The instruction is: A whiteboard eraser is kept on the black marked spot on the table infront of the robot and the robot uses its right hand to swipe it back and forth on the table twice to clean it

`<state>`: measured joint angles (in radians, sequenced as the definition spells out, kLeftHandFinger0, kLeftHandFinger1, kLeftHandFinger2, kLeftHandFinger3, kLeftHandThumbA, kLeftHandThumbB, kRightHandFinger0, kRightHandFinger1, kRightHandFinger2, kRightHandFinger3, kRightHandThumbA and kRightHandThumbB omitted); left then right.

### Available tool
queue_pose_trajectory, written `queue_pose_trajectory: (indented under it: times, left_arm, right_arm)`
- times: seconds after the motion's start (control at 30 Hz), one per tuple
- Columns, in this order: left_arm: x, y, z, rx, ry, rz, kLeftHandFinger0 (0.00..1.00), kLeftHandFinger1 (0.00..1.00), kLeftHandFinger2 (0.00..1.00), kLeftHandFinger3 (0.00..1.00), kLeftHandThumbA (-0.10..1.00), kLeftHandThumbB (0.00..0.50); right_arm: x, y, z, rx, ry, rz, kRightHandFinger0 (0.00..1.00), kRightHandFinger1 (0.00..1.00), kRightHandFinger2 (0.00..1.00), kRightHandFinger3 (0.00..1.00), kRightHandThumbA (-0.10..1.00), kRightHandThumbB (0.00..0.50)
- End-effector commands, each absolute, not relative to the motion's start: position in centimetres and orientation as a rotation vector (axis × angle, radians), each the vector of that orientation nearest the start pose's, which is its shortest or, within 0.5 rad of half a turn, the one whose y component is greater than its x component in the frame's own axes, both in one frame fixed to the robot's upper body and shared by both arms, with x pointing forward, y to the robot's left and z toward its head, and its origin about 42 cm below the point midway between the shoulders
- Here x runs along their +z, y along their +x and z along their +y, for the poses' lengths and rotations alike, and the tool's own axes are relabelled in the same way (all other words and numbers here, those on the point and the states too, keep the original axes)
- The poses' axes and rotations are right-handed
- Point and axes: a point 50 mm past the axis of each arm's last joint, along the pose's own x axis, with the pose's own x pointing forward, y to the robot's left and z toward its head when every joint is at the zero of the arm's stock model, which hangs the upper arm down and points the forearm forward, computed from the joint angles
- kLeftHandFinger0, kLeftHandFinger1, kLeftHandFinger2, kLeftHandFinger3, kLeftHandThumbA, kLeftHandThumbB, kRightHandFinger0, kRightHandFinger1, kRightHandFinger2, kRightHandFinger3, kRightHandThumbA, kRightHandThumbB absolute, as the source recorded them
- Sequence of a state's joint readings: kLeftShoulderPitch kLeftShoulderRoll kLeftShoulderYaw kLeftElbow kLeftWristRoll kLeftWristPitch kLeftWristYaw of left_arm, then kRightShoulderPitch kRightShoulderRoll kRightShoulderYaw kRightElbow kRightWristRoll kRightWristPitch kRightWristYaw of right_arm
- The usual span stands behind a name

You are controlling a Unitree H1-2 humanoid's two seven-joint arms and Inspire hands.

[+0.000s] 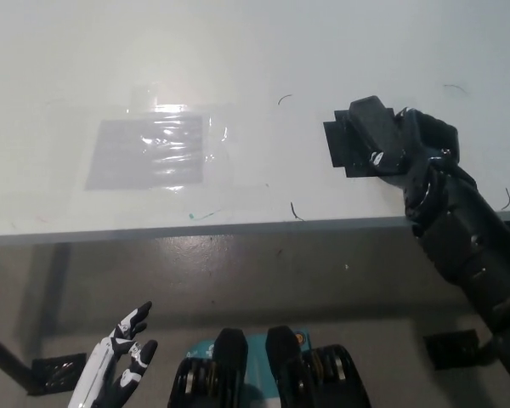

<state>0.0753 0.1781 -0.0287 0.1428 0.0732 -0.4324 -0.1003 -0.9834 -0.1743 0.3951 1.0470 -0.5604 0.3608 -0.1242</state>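
Observation:
My black right hand (408, 149) lies on the white table (238, 51), over the black marked spot (338, 146), so only the spot's left part shows. A dark grey block, the whiteboard eraser (370, 121), sticks out of the hand's upper left side. The hand is shut on it and the eraser rests on the spot. The right arm reaches in over the table's front edge from the lower right. My white left hand (119, 364) hangs below the table at the lower left, fingers apart and holding nothing.
A grey patch under shiny clear tape (149, 153) lies on the table's left half. Thin pen marks (295, 211) dot the surface near the front edge (195, 228). Table legs and foot plates (450, 347) stand on the floor below.

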Motion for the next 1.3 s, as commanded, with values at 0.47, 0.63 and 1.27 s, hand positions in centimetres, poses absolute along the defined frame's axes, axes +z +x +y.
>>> queue_pose_trajectory:
  times: [0.47, 0.63, 1.27]
  left_arm:
    - [7.8, 25.6, 26.5, -0.182, 0.275, -0.253, 1.0, 1.0, 1.0, 1.0, 0.81, 0.415]
    - [7.8, 25.5, 26.5, -0.185, 0.278, -0.254, 1.0, 1.0, 1.0, 1.0, 0.81, 0.414]
    - [7.8, 25.5, 26.4, -0.195, 0.238, -0.249, 1.0, 1.0, 1.0, 1.0, 0.8, 0.415]
  right_arm:
    - [37.1, 50.4, -19.5, 0.26, -0.484, -0.214, 1.0, 1.0, 1.0, 1.0, 0.92, 0.488]
    - [40.5, 48.2, -22.4, 0.142, -0.383, -0.416, 1.0, 1.0, 1.0, 1.0, 0.96, 0.5]
    - [30.4, 12.1, -16.4, 0.274, 0.071, -1.152, 1.0, 1.0, 1.0, 1.0, 1.0, 0.094]
